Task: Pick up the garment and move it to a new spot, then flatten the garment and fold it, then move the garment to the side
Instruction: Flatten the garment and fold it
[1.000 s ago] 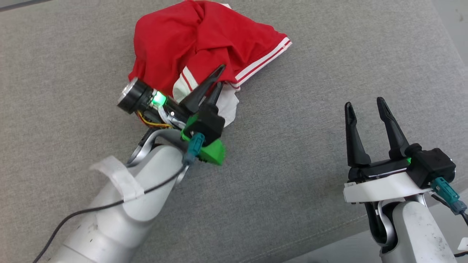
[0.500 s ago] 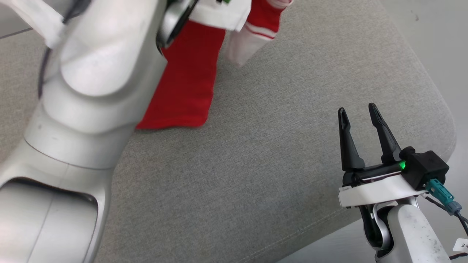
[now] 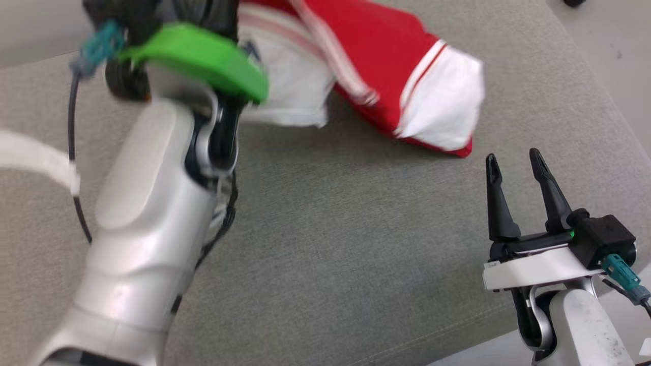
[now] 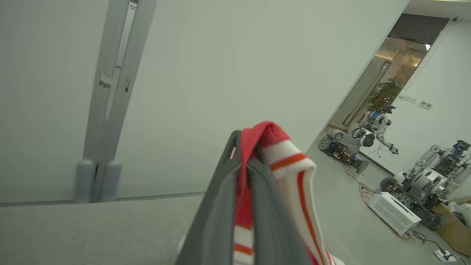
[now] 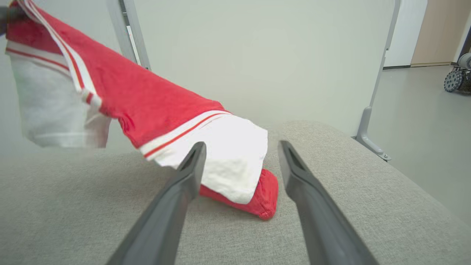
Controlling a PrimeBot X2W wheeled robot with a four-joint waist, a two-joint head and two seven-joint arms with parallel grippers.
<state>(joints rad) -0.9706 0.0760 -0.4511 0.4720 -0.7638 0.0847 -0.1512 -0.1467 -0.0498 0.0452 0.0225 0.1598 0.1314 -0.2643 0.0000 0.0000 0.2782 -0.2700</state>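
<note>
Left claw [image 4: 245, 154] clamps the red-and-white striped fabric garment [image 3: 386, 66]; right claw [image 3: 513, 165] stands apart. Its low end, dragging on the grey cushion [image 3: 330, 244], could pull it free.

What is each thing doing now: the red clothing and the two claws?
Garment: hanging by one end, its lower end resting on the cushion.
Left gripper: shut on the garment.
Right gripper: open, empty, apart from the garment.
</note>
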